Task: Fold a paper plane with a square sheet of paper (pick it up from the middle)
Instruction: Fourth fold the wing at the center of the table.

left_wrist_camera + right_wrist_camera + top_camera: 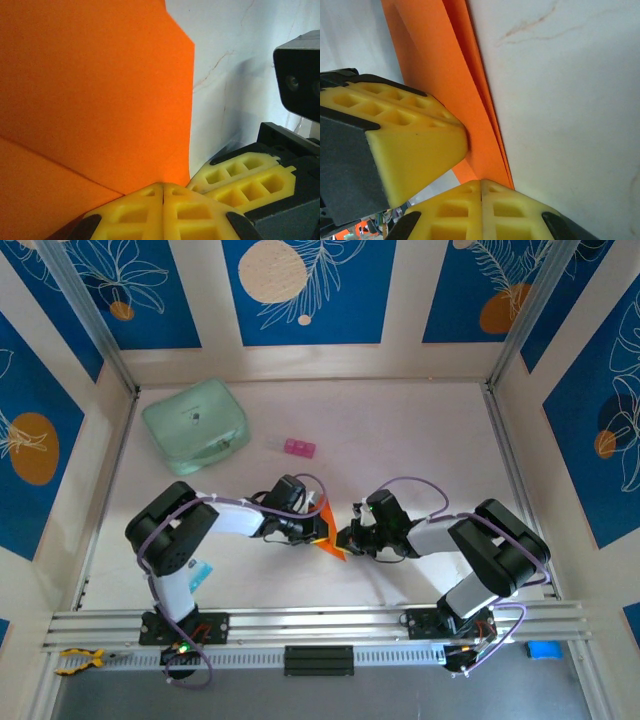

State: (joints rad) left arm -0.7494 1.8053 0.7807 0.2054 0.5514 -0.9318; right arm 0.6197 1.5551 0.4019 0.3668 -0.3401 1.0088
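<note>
Orange paper (331, 543), one item, folded. We see it in the top view near the middle of the table (420, 430), caught between two grippers that meet tip to tip.

Left gripper (320, 530): at 9 o'clock of the paper. In its wrist view the yellow fingers (135, 212) are pressed together with no gap. The paper (95, 90) rises from their seam toward 12 o'clock, and a crease runs across it from 9 o'clock down to the fingertips.

Right gripper (350, 537): at 3 o'clock of the paper. In its wrist view the fingers (455, 215) are likewise closed tight. They pinch the lower end of the paper (445, 75), whose layered edges run up toward 11 o'clock. The left gripper's finger lies just beside it at 9 o'clock.

We cannot tell whether the paper touches the table.

Other items:
- Pink block (298, 448), at 12 o'clock of the grippers and apart from them.
- Mint-green case (195, 425), at 10 o'clock and well apart.
</note>
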